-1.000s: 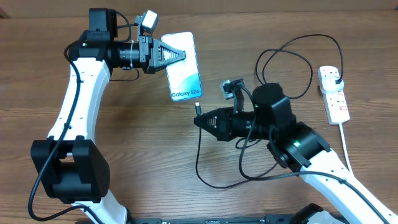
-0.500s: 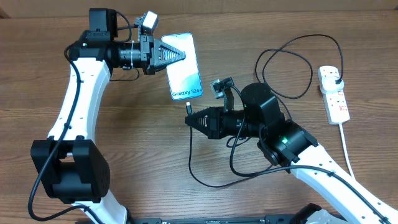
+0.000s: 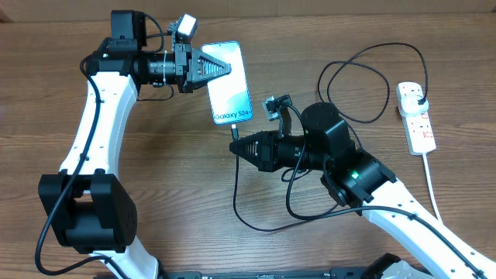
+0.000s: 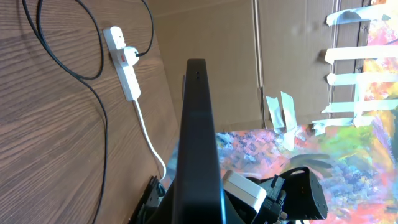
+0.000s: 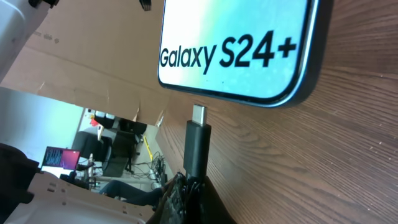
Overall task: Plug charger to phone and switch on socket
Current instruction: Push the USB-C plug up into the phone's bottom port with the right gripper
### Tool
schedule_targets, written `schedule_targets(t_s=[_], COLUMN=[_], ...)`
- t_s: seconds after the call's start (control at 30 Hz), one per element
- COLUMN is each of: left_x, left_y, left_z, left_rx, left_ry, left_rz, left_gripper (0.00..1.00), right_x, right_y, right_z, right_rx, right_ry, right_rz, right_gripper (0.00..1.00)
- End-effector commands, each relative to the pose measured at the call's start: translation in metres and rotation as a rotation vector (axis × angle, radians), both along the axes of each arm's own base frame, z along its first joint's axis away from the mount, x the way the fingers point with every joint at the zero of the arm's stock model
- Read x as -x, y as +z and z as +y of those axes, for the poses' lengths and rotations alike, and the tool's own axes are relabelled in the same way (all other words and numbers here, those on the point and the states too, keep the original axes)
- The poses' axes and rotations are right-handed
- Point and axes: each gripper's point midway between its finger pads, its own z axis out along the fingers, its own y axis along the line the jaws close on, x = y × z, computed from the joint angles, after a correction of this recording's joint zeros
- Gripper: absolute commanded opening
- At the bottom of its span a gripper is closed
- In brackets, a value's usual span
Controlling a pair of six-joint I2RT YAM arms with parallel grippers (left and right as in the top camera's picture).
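The phone (image 3: 231, 84) shows a blue screen with "Galaxy S24+" along its near short edge, and my left gripper (image 3: 225, 68) is shut on its far part. In the left wrist view the phone (image 4: 198, 137) appears edge-on as a dark slab between the jaws of the left gripper (image 4: 199, 211). My right gripper (image 3: 236, 146) is shut on the charger's connector (image 3: 233, 133). The connector tip (image 5: 199, 114) points at the phone's bottom edge (image 5: 236, 43), a small gap away, held by the right gripper (image 5: 193, 186). The charger's white plug (image 3: 419, 99) sits in the white socket (image 3: 416, 118).
The black charger cable (image 3: 364, 70) loops across the back right of the wooden table and hangs in a slack loop (image 3: 256, 217) under the right arm. The socket's thick white cord (image 3: 431, 186) runs toward the front right. The socket (image 4: 123, 62) also shows in the left wrist view.
My right gripper has carried the connector left and up toward the phone's bottom edge. The left arm and the phone have stayed where they were.
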Motion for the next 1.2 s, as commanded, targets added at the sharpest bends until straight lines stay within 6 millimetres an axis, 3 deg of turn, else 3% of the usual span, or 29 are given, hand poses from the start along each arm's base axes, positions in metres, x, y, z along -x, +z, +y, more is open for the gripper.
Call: schedule_targets(t_s=[0.0,1.17], left_x=[0.0057,0.0113], left_y=[0.0107,0.0192], left_z=[-0.0037,-0.0043], left_rx=[0.049,0.098], left_ry=[-0.038,-0.071], left_rz=[-0.001,-0.003], left_gripper=[0.04,0.04], right_x=[-0.0022,-0.0049], right_y=[0.0029,0.01], right_z=[0.0004,0.002], right_rx=[-0.003,-0.024], right_ry=[-0.013,-0.014], right_rz=[-0.016,-0.045], right_gripper=[0.04,0.04])
